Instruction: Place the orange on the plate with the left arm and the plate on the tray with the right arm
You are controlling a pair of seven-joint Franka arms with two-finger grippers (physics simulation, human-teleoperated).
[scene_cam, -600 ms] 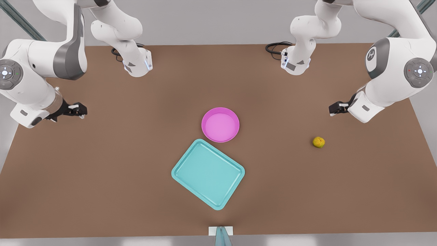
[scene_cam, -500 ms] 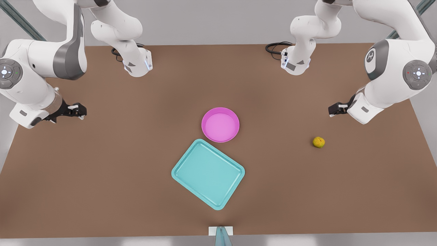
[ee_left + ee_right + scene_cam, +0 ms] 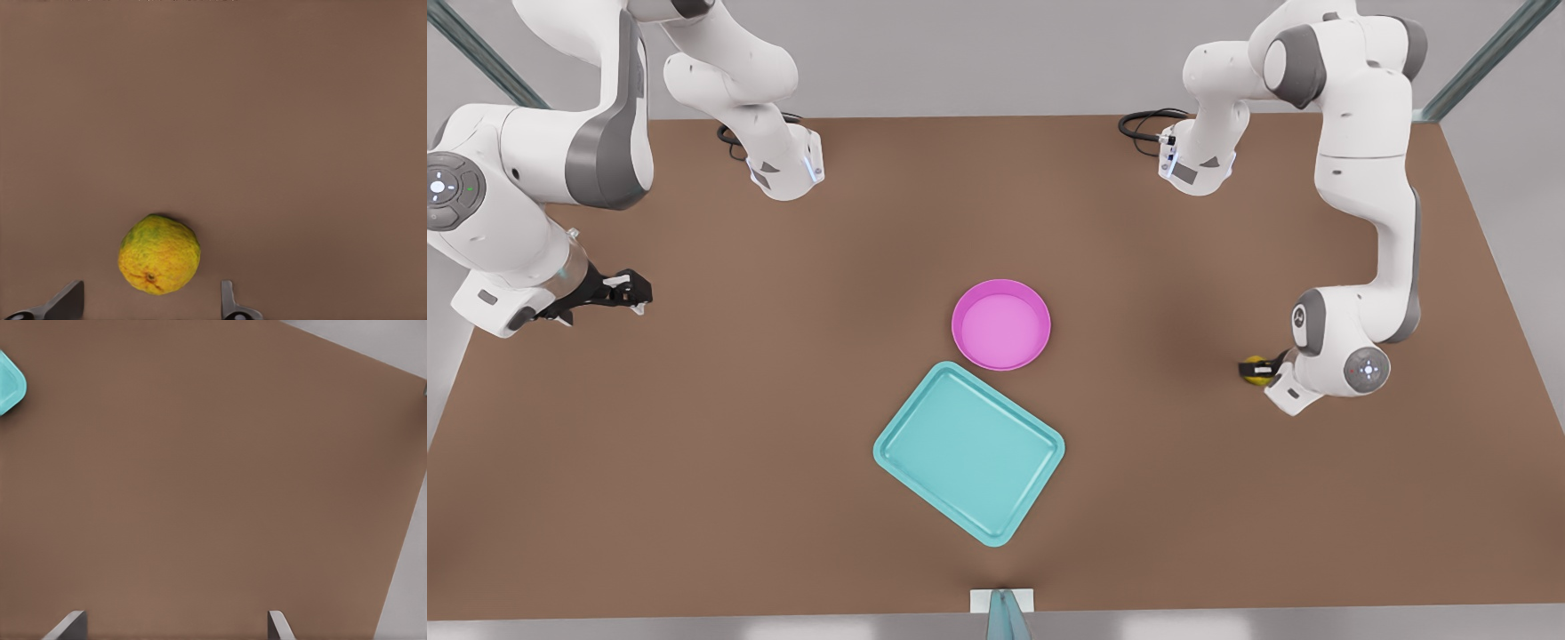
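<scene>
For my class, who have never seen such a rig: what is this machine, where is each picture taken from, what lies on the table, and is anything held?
Two white robot arms work over a brown table. The front view looks down on everything; each wrist view rides on one arm. On the table lie a pink plate, a teal tray and an orange. The left end effector, at the front view's right, is open above the orange, not gripping it. The right end effector waits open at the front view's left. Nothing is held.

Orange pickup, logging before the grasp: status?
Left gripper open above orange, on table. Right gripper open, waiting aside. Plate, tray unobstructed.
</scene>
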